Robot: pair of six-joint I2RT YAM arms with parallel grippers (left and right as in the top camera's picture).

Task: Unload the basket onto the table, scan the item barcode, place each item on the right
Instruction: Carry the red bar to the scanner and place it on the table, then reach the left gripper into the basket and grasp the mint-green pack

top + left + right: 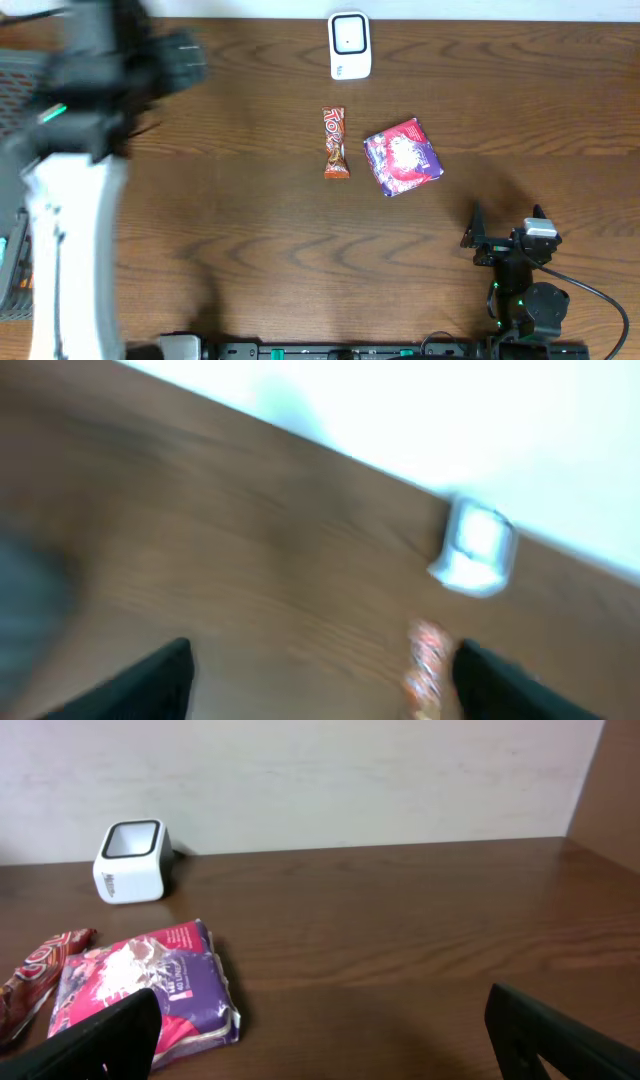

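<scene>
Both the left gripper and the right gripper are spread wide, and the purple packet is found far-left of the latter, the nearer arm.

We counted one white box-shaped plastic scanner. One orange-brown foil-wrapped candy bar. One purple-and-pink square soft packet. Two robot arms we noted: white-and-black left arm, black right arm. One brown wooden table.

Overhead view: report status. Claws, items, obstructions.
Left claw open, empty. Right claw open, empty. Candy bar and pack lie on table, short of scanner. Nothing blocks scanner.
</scene>
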